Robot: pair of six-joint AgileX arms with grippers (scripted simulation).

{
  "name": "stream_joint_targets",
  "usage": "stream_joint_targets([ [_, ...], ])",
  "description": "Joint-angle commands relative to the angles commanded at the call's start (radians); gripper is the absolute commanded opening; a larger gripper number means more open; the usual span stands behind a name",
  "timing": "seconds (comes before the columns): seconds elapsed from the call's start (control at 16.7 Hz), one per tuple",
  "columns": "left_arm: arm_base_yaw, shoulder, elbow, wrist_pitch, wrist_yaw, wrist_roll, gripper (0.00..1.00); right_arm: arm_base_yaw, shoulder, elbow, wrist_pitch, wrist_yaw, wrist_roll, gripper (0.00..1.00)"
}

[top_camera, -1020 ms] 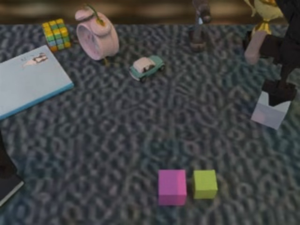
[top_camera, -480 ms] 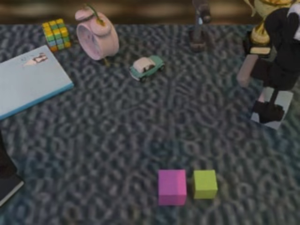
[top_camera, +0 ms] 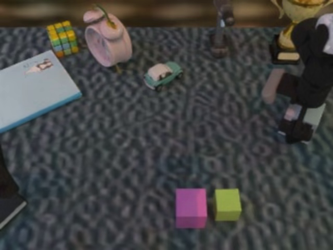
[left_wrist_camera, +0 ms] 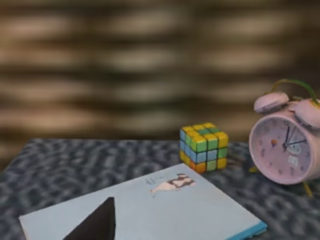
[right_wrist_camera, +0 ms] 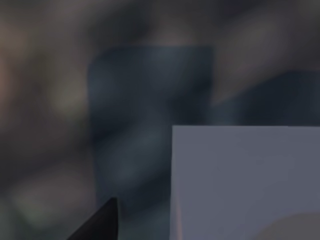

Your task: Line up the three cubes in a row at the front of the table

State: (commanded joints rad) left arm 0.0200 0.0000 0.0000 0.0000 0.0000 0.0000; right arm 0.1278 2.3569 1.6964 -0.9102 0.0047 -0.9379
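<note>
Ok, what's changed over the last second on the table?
The right gripper has come down over the lavender-white cube at the table's right, now mostly covering it. The magenta cube, lime-green cube and left arm stayed put.

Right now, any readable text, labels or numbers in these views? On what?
None legible.
Pink alarm clock: dial numerals and a small mark, too blurred to read.
Light blue notebook: small printed figure, no readable words.
Magenta cube, lime-green cube, lavender-white cube: plain faces.
</note>
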Motion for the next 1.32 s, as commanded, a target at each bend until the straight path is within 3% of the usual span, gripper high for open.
stream_joint_targets([
  [0.66,0.000,0.000,0.000,0.000,0.000,0.000,1.00,0.000,0.000,0.000,0.000,0.000,0.000,0.02],
  [1.32,0.000,0.000,0.000,0.000,0.000,0.000,1.00,0.002,-0.015,0.010,-0.024,-0.002,0.003,0.00],
])
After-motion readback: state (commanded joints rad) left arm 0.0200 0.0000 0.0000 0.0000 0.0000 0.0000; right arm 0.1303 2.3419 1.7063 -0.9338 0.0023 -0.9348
